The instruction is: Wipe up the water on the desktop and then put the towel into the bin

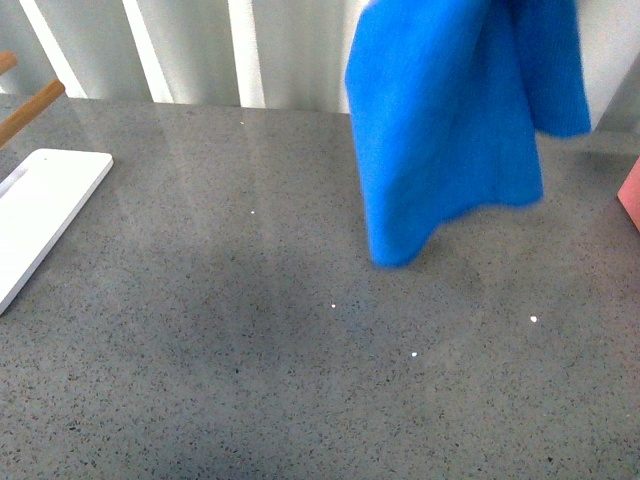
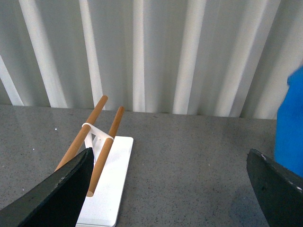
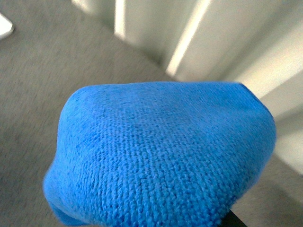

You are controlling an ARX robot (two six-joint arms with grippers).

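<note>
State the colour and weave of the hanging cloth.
Bright blue cloth, ribbed knit-like weave; clearest in the right wrist view.

The right gripper is hidden beneath the towel (image 3: 161,156), which it is gripping; the towel's blurred top is cut off in the front view.

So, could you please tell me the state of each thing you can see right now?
Towel: hanging in folds clear of the desktop, covering the right gripper.
Desktop: no puddle visible, a few tiny bright specks.
Left gripper: open, empty.
Rack: upright, wooden rods bare.
</note>
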